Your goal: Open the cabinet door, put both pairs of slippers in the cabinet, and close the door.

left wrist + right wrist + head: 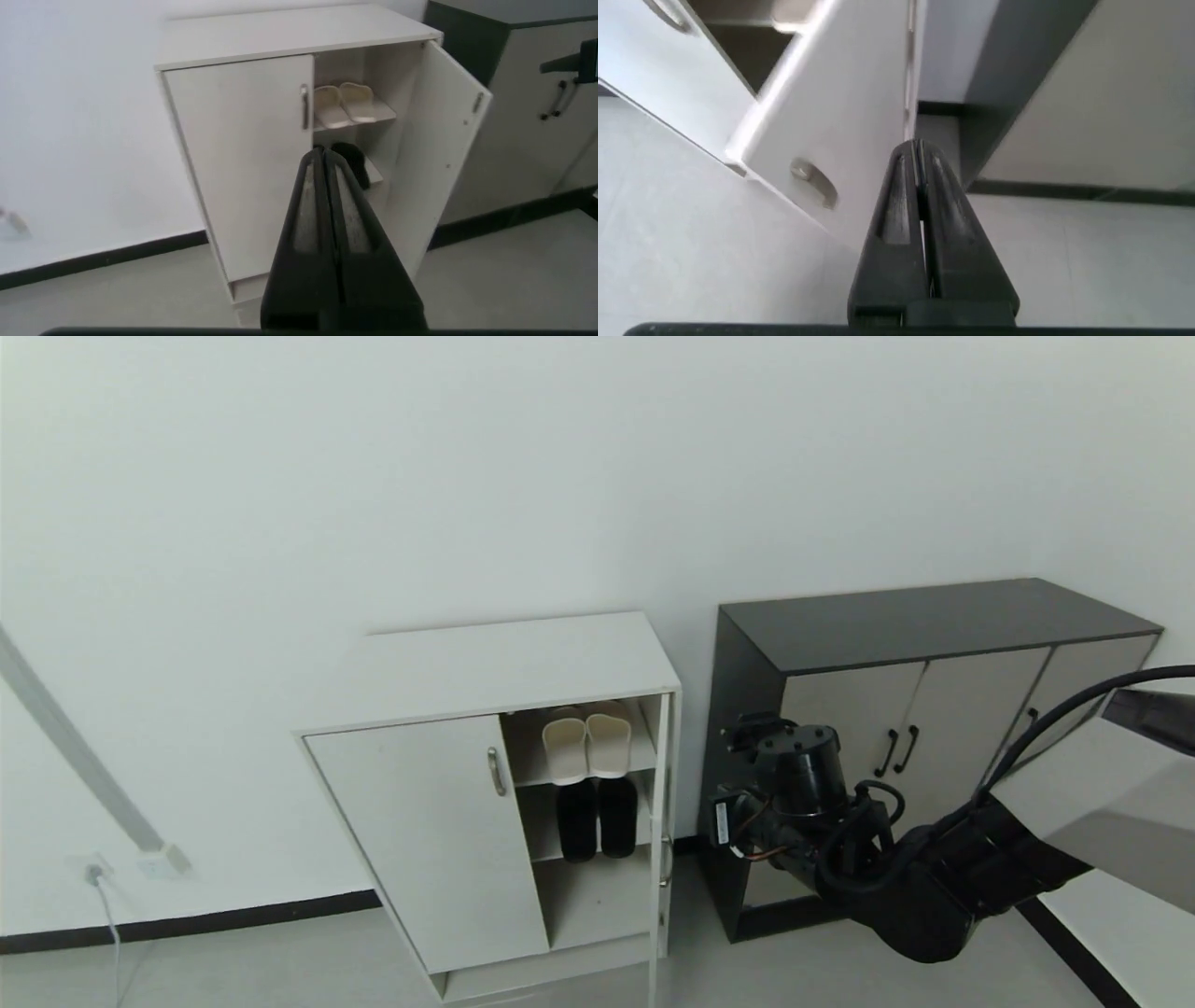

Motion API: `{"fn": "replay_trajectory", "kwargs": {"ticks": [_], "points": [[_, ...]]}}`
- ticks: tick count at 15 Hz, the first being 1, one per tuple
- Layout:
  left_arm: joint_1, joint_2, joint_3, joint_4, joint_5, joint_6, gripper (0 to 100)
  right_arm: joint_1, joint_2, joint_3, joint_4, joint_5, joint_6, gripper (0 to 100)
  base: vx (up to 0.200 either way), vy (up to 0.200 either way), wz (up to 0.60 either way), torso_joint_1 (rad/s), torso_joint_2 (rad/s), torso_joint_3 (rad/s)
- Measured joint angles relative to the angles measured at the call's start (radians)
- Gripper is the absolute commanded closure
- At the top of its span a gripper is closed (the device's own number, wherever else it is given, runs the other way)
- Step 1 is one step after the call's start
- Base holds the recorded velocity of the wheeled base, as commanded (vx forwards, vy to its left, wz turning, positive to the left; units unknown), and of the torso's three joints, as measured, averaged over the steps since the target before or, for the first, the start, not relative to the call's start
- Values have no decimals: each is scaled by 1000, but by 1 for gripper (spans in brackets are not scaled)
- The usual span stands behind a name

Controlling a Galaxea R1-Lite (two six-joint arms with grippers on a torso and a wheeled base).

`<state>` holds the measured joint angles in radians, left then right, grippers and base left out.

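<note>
The right door (661, 821) of the white cabinet (485, 672) stands open, with the beige slippers (588, 747) shelved above the black slippers (597, 817) (both pairs inside), while the left gripper (324, 157) and the right gripper (918, 149), the latter near the door's edge, are pinched together, empty.

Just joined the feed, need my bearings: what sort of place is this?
Probably a plain indoor room, perhaps an entryway: a white shoe cabinet holding cream slippers and black slippers, a dark cabinet beside it, a bare white wall behind.
</note>
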<state>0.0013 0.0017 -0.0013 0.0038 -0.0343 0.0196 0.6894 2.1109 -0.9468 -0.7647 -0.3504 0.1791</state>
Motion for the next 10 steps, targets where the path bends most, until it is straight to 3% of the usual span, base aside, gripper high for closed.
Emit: {"fn": "replay_trajectory", "kwargs": {"ticks": [10], "points": [[-1, 0, 0, 0, 0, -1, 100, -42, 16, 0, -34, -7, -43, 100, 0, 0, 0, 0, 0, 0]]}}
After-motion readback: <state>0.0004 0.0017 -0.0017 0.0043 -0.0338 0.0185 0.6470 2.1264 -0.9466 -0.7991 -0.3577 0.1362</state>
